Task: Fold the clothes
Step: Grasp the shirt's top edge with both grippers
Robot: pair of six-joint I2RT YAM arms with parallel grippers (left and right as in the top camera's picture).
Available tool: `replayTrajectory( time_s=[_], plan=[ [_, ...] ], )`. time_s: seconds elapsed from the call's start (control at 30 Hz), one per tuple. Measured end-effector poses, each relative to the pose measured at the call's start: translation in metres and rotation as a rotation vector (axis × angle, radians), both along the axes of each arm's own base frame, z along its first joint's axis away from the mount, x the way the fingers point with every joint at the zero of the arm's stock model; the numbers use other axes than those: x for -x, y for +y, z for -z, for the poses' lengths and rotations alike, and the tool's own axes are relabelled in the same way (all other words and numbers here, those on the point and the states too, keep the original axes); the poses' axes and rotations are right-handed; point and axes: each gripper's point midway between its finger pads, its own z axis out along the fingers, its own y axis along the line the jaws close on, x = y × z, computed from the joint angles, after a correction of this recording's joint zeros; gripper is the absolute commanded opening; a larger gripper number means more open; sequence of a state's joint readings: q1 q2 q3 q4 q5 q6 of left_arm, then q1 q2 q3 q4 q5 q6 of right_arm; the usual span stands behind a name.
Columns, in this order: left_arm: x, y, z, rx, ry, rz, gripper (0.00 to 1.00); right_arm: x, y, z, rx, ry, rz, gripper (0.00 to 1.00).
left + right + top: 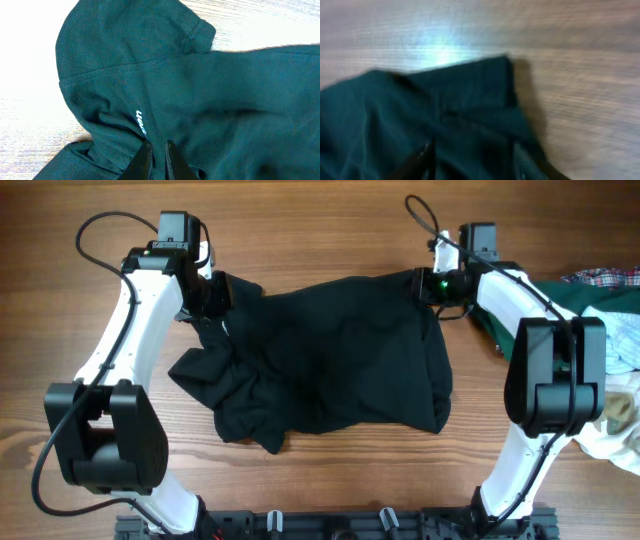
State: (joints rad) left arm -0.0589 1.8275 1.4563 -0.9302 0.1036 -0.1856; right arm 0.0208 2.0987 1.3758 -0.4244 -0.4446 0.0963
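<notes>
To me the polo shirt (340, 350) reads as soft, matt dark teal-green cloth, a finely pebbled knit up close. The table (330, 230) is smooth grained wood with a faint sheen. The left arm (140, 310) wears glossy white plastic shells.

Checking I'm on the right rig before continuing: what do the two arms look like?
White links on the left arm and right arm, black joint housings, black fingers. A black cable loops off each wrist; a green light on the right one.

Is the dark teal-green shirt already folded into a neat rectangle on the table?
No, in the overhead view the dark teal-green shirt lies spread and crumpled, with fabric bunched at one end.
</notes>
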Motion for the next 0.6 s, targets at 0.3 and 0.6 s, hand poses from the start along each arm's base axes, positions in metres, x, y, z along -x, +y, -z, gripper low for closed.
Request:
replayTrajectory(
  time_s=[0.3, 0.6],
  plan=[
    [0.000, 0.000, 0.000, 0.000, 0.000, -0.002, 0.29, 0.003, 0.010, -0.001, 0.002, -0.020, -0.073, 0.44],
    [-0.007, 0.000, -0.002, 0.003, -0.028, -0.006, 0.63, 0.006, 0.035, -0.017, -0.119, -0.099, -0.227, 0.45]
  ],
)
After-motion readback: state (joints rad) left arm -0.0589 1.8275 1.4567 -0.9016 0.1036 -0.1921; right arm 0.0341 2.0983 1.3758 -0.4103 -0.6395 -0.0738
